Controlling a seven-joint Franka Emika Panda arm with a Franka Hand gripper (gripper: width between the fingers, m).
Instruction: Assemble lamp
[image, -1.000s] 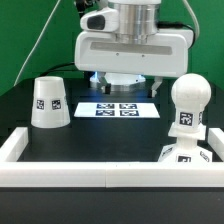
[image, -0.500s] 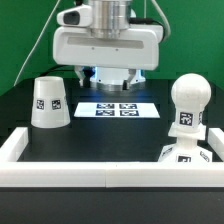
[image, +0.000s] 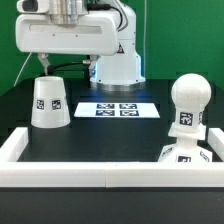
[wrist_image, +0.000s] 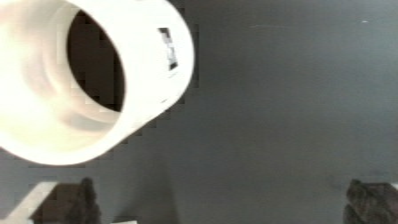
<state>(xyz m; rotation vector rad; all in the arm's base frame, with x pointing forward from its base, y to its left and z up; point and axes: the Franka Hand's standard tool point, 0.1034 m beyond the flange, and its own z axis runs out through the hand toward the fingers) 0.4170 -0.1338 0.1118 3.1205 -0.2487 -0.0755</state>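
Note:
The white tapered shade (image: 48, 103) stands on the black table at the exterior view's left, wide end down, with a tag on its side. In the wrist view the shade (wrist_image: 89, 85) shows at the upper left as a white ring with a dark inside. My gripper (image: 68, 62) hangs above and just behind the shade, open and empty. Its dark fingertips (wrist_image: 63, 200) show far apart in the wrist view, around my gripper's gap (wrist_image: 217, 205). The round-headed bulb (image: 188, 100) stands upright at the right, directly above the stepped base (image: 185, 155).
The marker board (image: 120, 108) lies flat at the table's middle back. The white robot pedestal (image: 118, 65) stands behind it. A white raised wall (image: 100, 171) borders the table's front and sides, and the base sits in its right corner.
My gripper has moved from above the marker board to the exterior view's left, ending over the shade. The shade, bulb and base have not moved.

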